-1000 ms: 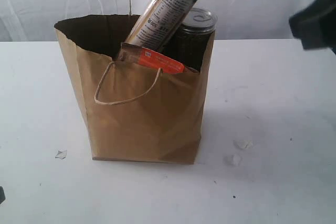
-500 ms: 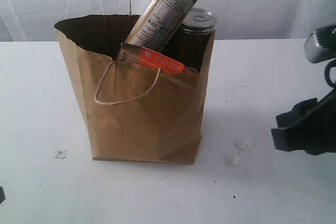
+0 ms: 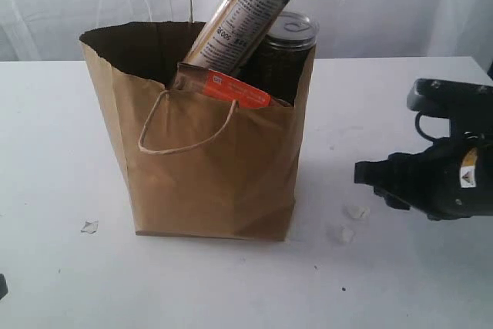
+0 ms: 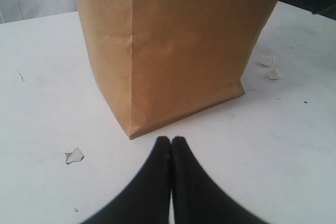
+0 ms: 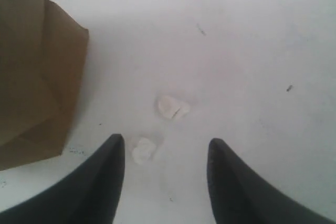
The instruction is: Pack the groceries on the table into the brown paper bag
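- The brown paper bag (image 3: 208, 175) stood upright on the white desk (image 3: 62, 152), with the pasta packet (image 3: 240, 17), pull-tab can (image 3: 286, 48) and orange pouch (image 3: 235, 90) poking out.
- Left jaws were shut, empty, near its corner.
- Right jaws stood parted, empty, above white crumbs (image 5: 170, 107).

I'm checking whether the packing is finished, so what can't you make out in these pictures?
- What lies low in the paper bag: exterior view, its wall hides everything below the tops of the pasta packet, can and pouch.
- Bag opening: left wrist view, cut off by the top edge.
- Pouch print: exterior view, too small to read.
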Tool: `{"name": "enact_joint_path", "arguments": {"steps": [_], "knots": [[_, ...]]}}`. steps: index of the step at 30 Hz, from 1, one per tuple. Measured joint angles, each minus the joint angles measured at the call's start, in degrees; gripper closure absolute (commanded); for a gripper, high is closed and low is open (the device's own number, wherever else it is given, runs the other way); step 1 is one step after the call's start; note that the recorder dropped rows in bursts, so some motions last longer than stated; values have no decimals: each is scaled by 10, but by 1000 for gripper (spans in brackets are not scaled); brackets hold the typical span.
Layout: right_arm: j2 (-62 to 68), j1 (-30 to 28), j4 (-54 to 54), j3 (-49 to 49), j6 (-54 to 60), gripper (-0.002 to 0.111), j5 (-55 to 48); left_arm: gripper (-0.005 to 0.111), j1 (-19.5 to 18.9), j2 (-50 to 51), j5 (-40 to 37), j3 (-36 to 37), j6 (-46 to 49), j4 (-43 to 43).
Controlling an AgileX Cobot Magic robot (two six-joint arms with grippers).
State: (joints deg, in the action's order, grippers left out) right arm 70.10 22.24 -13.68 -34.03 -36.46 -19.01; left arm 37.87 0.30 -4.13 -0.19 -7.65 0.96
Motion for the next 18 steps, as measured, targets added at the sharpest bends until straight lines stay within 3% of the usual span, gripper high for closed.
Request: {"name": "enact_joint_path", "arguments": {"steps": [8, 18], "knots": [[213, -12, 103, -20, 74, 62, 95, 107, 0, 0, 0, 0, 0, 0], [241, -18, 104, -56, 75, 62, 125, 107, 0, 0, 0, 0, 0, 0]]}}
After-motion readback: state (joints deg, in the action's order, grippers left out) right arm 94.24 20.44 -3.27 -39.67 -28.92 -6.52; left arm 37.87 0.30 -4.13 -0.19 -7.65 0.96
